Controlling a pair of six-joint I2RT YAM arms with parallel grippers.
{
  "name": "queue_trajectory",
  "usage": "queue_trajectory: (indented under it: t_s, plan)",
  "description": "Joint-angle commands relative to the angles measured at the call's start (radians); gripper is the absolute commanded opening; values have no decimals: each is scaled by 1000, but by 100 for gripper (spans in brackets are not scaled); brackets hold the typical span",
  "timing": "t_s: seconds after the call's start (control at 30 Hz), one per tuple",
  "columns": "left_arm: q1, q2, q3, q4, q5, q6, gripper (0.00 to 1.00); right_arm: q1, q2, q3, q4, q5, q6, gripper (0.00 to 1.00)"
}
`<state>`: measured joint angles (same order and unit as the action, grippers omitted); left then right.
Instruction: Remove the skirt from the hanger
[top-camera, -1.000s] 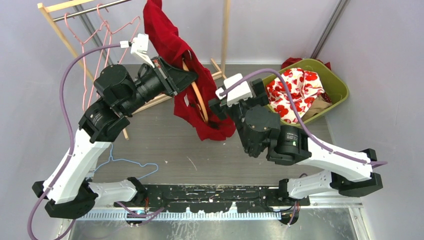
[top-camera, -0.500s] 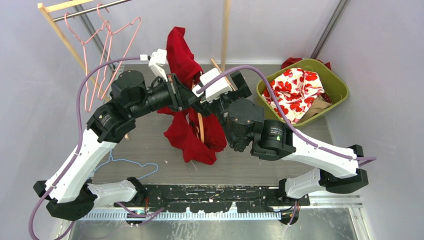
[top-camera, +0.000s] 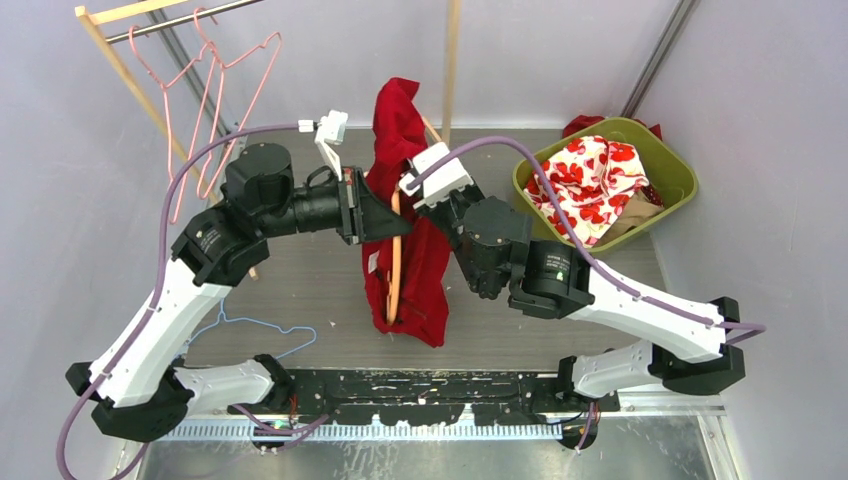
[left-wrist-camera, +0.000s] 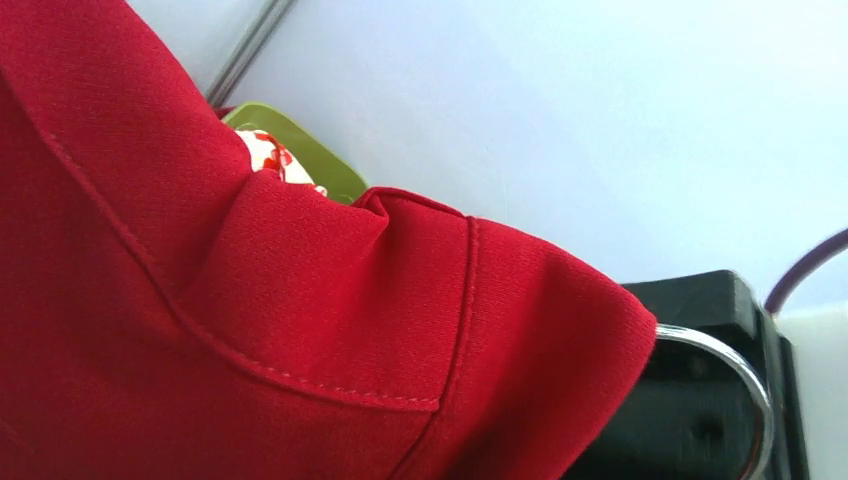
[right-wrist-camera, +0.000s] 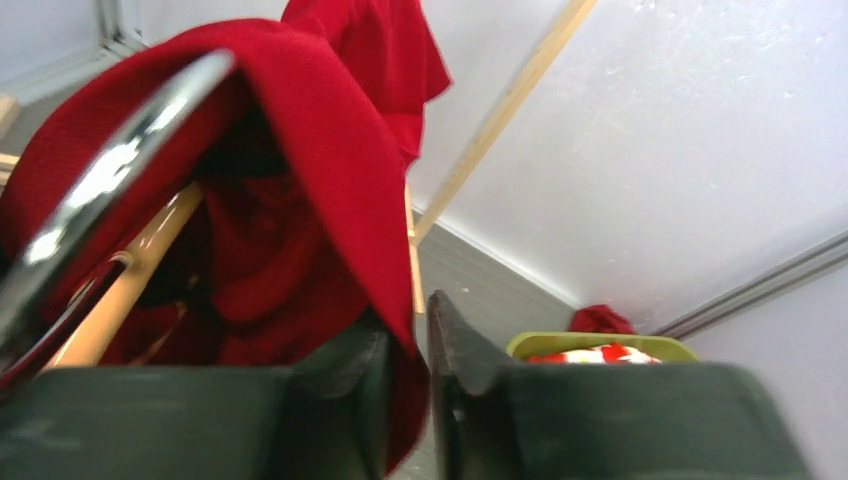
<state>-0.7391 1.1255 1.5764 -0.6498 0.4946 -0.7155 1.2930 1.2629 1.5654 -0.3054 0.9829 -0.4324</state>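
Note:
The red skirt hangs over an orange wooden hanger above the middle of the table. My left gripper reaches in from the left and is shut at the hanger's top. Red cloth fills the left wrist view and hides its fingers; the hanger's chrome hook shows at the right. My right gripper is shut on a hanging edge of the skirt, with red cloth pinched between its dark fingers. The hanger bar and the chrome hook show to its left.
A green basket with red-and-white floral clothes stands at the back right. A wooden rack with pink wire hangers stands at the back left. A blue wire hanger lies on the table near the left arm.
My left arm brought the skirt and hanger from the back toward the table's middle. The right gripper went from open to shut on the skirt's edge.

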Motion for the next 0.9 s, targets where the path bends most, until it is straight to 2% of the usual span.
queue_trajectory:
  t_s: [0.0, 0.07, 0.23, 0.43, 0.57, 0.6, 0.7, 0.87]
  plan:
    - [-2, -112, 14, 117, 142, 144, 0, -14, -59, -10, 58, -10, 20, 12]
    - [-2, -143, -21, 98, 168, 226, 0, -15, -71, -14, 67, -8, 11, 7]
    - [-2, -149, -100, -15, 258, 427, 0, -17, -87, -2, 104, 5, -45, 5]
    - [-2, -243, -362, 192, 216, 645, 0, -23, -86, 22, 135, 11, -85, 5]
    - [-2, -184, -409, 213, 47, 846, 0, -24, -76, 40, 136, -1, -85, 5]
    - [-3, -177, -433, 261, 3, 880, 0, -25, -71, 47, 135, -5, -89, 5]
    - [-3, -175, -529, 545, -112, 921, 0, -25, -57, 58, 137, -5, -112, 5]
    - [-6, -99, -450, 642, -239, 1015, 0, -37, -63, 32, 151, -14, -111, 5]
